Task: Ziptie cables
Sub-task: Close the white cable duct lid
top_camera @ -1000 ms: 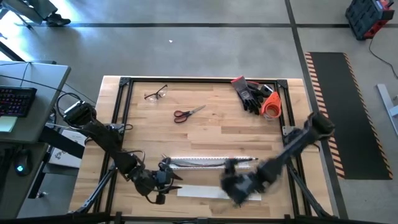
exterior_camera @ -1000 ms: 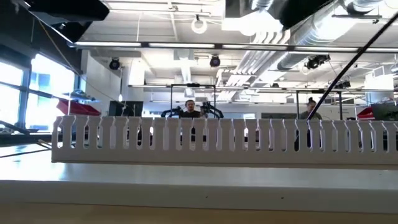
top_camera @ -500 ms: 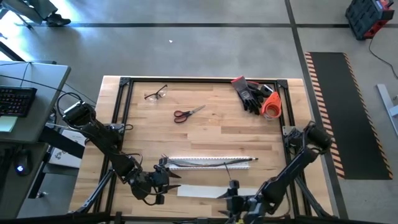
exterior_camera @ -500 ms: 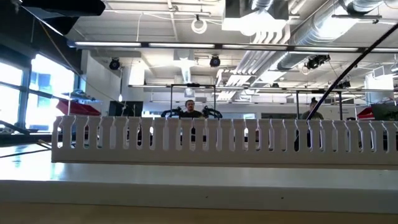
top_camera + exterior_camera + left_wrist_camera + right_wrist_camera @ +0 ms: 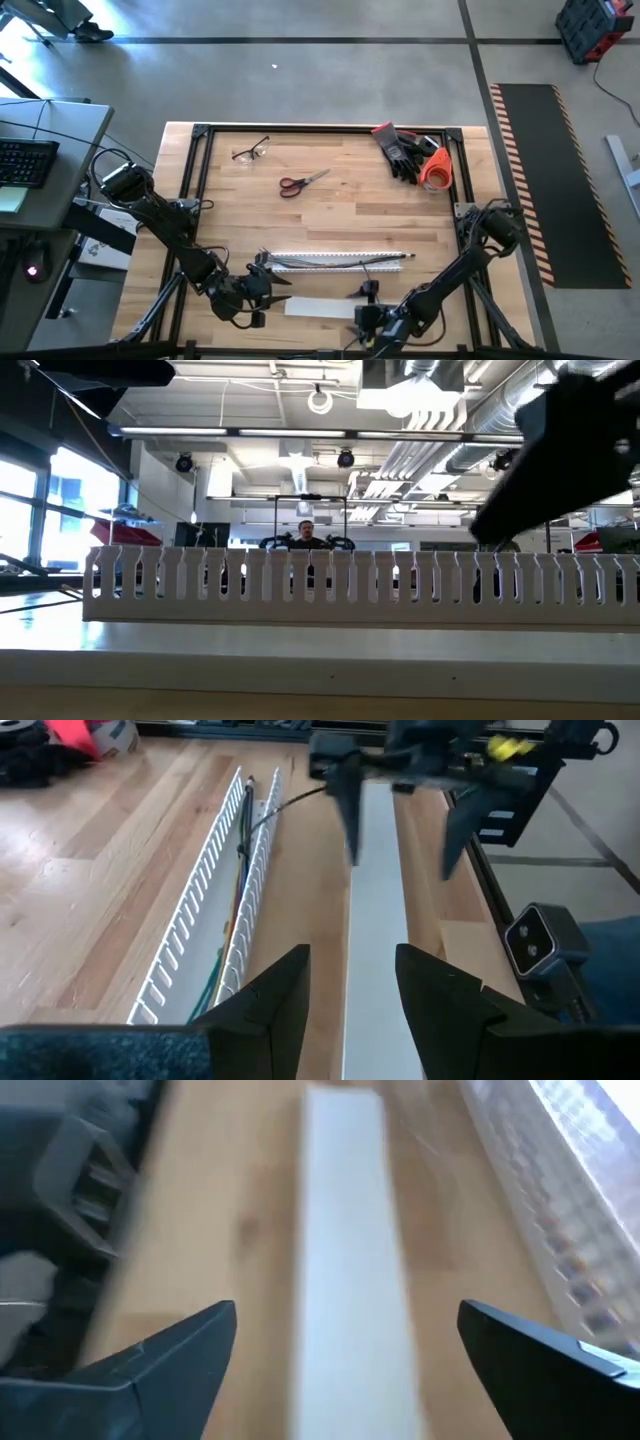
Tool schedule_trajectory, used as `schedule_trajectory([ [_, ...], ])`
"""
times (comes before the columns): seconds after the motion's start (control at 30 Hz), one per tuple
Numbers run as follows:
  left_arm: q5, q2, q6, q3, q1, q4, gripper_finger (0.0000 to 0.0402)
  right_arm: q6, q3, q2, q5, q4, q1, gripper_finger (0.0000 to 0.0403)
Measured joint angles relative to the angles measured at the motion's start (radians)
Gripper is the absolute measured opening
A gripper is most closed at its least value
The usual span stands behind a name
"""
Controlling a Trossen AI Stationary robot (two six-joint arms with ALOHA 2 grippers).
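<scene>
A: Where do the cables [image 5: 238,890] sit?

B: Inside the white slotted duct [image 5: 335,261], lower middle of the high view, on the tabletop [image 5: 340,210]. A thin black strand arcs out of the duct's far end; whether it is the ziptie I cannot tell.

A: And the claws?

B: The right claw [image 5: 340,1370] hangs over the flat white cover strip [image 5: 345,1250], fingers wide apart, holding nothing. The left claw [image 5: 350,990] sits at the strip's other end, fingers apart, empty.

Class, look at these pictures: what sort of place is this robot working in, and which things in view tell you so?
Probably an open-plan lab or workshop: exposed ceiling ducts, a hazard-striped floor mat, a desk with a keyboard beside the wooden table, and a person in the background.
</scene>
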Motion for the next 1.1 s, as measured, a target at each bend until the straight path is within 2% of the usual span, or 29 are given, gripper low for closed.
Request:
schedule_trajectory([
  [0.17,-0.005,0.0,-0.016,0.0,0.001,0.003,0.0133,0.06,-0.128,0.003,0.037,0.077,-0.001,0.0371],
  [0.3,-0.024,0.0,-0.027,0.0,0.001,0.005,0.0133,-0.009,-0.21,0.004,-0.024,0.274,-0.01,0.0361],
  [0.53,-0.055,0.0,-0.045,0.0,0.002,0.013,0.0133,-0.015,-0.249,0.06,-0.067,0.353,-0.026,0.0342],
  [0.7,-0.069,0.0,-0.063,0.0,0.003,0.014,0.0133,0.006,-0.244,0.109,-0.054,0.381,-0.023,0.0302],
  [0.9,-0.07,0.0,-0.068,0.0,0.003,0.029,0.0133,0.03,-0.243,0.131,-0.043,0.409,-0.017,0.0216],
  [1.1,-0.07,0.0,-0.048,0.0,0.004,0.075,0.0133,0.02,-0.244,0.105,-0.065,0.391,-0.023,0.0216],
])
